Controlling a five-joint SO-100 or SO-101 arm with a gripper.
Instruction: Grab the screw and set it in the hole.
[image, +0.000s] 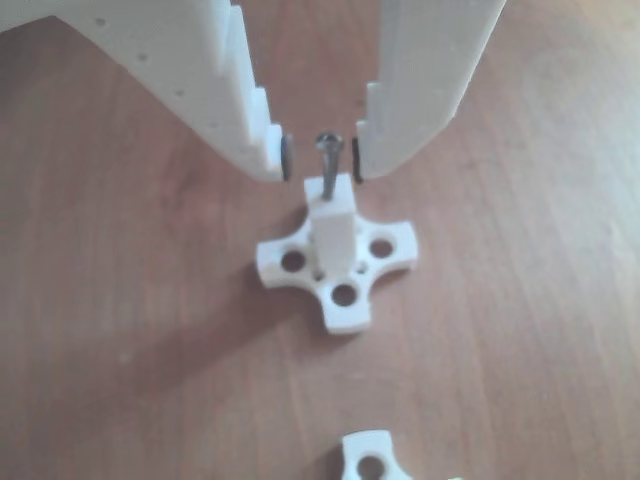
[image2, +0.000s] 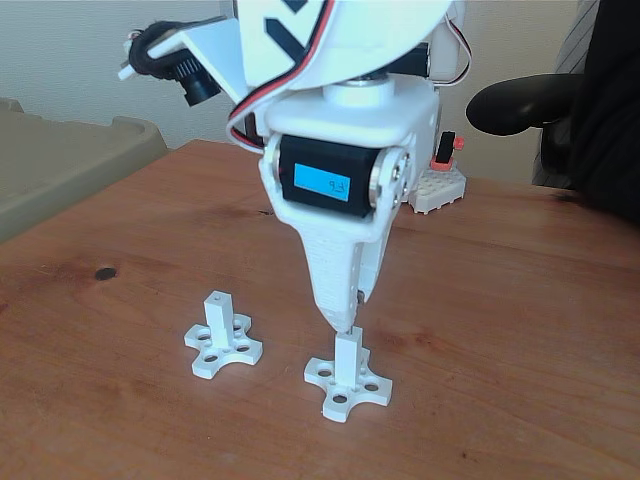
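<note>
Dark grey metal, the screw (image: 328, 165) was seen upright between the claw's (image: 322, 157) fingertips, shank in the white post (image: 334, 230). Jaws were noted narrowly parted, clear of its head.

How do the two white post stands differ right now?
In the fixed view, the right stand sits directly under the gripper; the left stand stands apart, with nothing above it. In the other view, the right stand's post carries the screw upright between the open fingers. The left stand's post top looks bare. Both are white cross-shaped bases with round holes and a square post.
</note>
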